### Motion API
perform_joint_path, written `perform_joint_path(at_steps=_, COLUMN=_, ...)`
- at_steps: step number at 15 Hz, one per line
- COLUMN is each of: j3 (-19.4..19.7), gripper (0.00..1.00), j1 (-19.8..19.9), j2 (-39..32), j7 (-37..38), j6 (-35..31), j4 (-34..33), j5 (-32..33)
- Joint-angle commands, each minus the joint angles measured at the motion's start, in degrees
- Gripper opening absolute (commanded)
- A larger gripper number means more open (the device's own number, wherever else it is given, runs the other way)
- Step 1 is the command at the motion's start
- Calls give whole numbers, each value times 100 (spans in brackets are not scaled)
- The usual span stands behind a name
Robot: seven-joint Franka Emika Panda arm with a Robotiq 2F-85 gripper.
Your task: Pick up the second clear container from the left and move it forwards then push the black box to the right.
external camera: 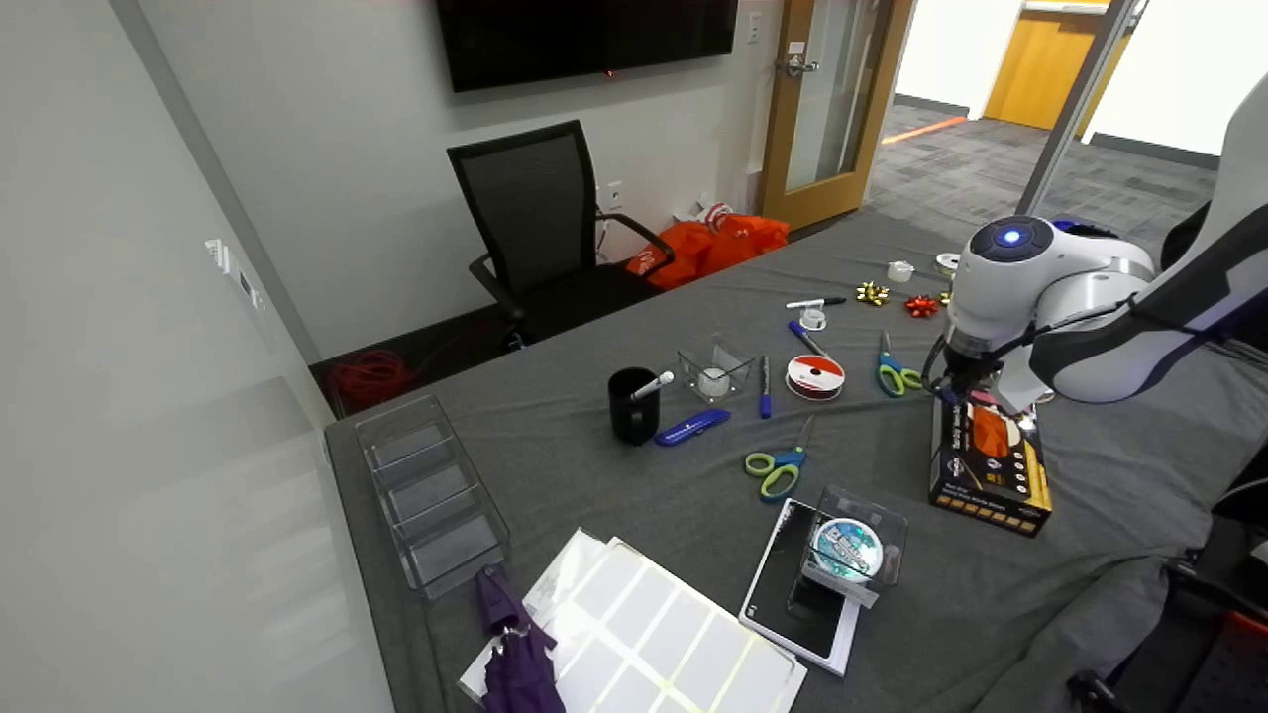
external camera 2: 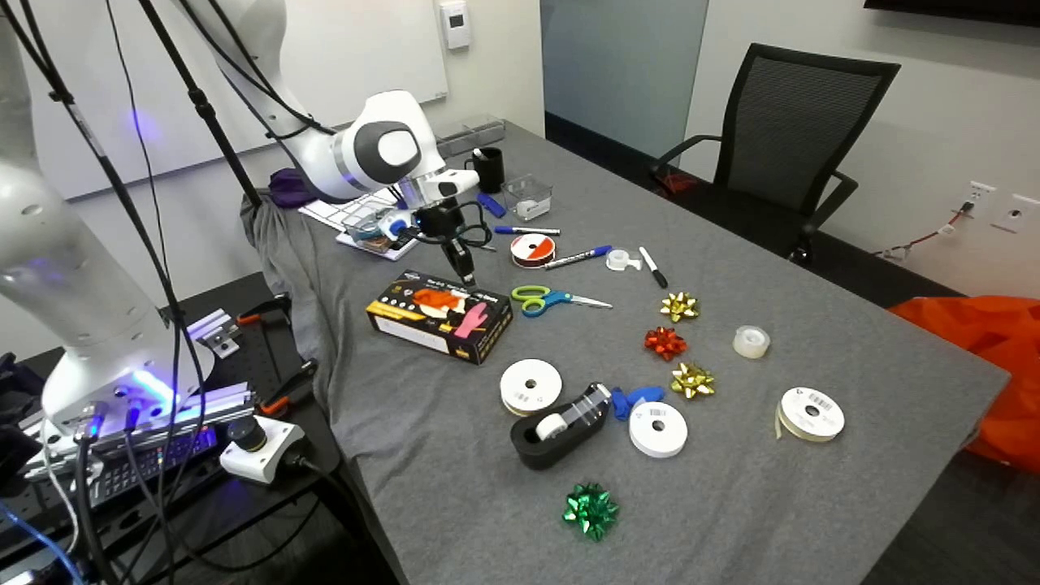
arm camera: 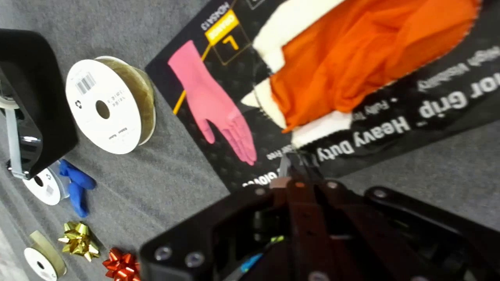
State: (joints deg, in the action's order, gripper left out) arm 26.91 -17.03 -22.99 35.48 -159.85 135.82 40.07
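Note:
The black box [external camera: 981,475] is a closed cardboard glove box printed with orange and pink gloves; it also shows in an exterior view [external camera 2: 439,313] and in the wrist view [arm camera: 332,78]. The clear container with a teal round item inside [external camera: 892,545] rests on a black tablet-like slab [external camera: 792,584]; it shows in an exterior view [external camera 2: 366,215], partly behind the arm. My gripper [arm camera: 299,164] points down at the black box's edge, fingers together with nothing seen between them. In an exterior view the fingertips [external camera 2: 467,278] are at the box's far edge. I cannot tell whether they touch it.
Scissors [external camera 2: 544,301] lie beside the box. A white ribbon spool [external camera 2: 530,386] and tape dispenser [external camera 2: 561,426] stand on its other side. Another clear container [external camera: 693,371], a black mug [external camera: 629,416] and a long divided clear tray [external camera: 433,495] are farther off.

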Motion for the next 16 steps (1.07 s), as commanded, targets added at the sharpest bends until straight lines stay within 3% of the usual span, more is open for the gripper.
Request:
perform_joint_path(at_steps=1, j3=-850, gripper=0, j1=395, j2=561, j7=-352, j6=416, j4=136, j5=-717)
perform_joint_path(at_steps=5, j3=-1316, gripper=0, j1=522, j2=590, j7=-601, j6=419, j4=-155, j5=-1453)
perform_joint_path(at_steps=16, j3=-1195, gripper=0, j1=1029, j2=201, j7=-1170, j6=138, j4=-617, j5=-1453)
